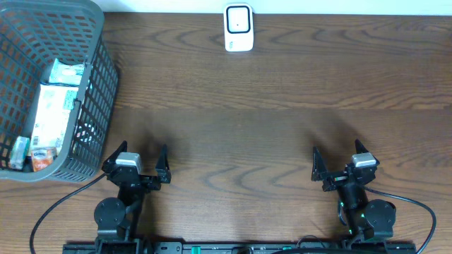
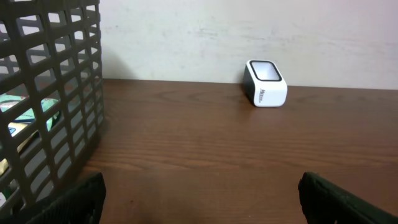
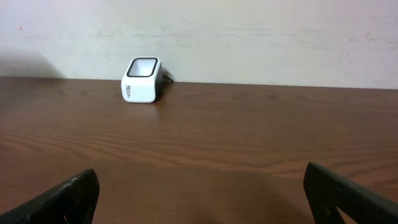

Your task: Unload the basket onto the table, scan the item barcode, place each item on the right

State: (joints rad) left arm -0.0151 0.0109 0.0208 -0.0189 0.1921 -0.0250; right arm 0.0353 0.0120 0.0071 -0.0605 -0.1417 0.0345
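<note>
1. Both sets of jaws are released. My left gripper [image 1: 139, 161] and right gripper [image 1: 339, 162] stand spread wide with nothing between the fingers. They sit at the near edge of the table [image 1: 282, 127], well apart from each other.
2. Just left of the left gripper is the near-right corner of the grey basket [image 1: 99, 85], which fills the far-left part of the table.
3. The goods to scan all lie inside that basket. A white carton [image 1: 53, 113] lies flat in the middle, a green-printed packet [image 1: 67, 70] is at its far end, and two small packs [image 1: 32, 154] are at the near wall. I cannot see a barcode on any of them from here.
4. The scanner [image 1: 239, 28] stands at the far edge, about centre, against the wall, well clear of both arms. In both wrist views its pale, dark-framed window is tilted up and towards me.
5. Nothing has been picked yet, so I judge the step in hand to be fetching one item.
   - I would send the left arm, since it is nearer.
   - I would come down over the basket rim rather than through the mesh.
   - I would take the carton across its narrow sides, so the printed faces stay uncovered.
   - I would then turn it until the code faces the window.
6. The count is two grippers, one basket, one scanner and four items that I can make out, though more may lie hidden beneath them.
</note>
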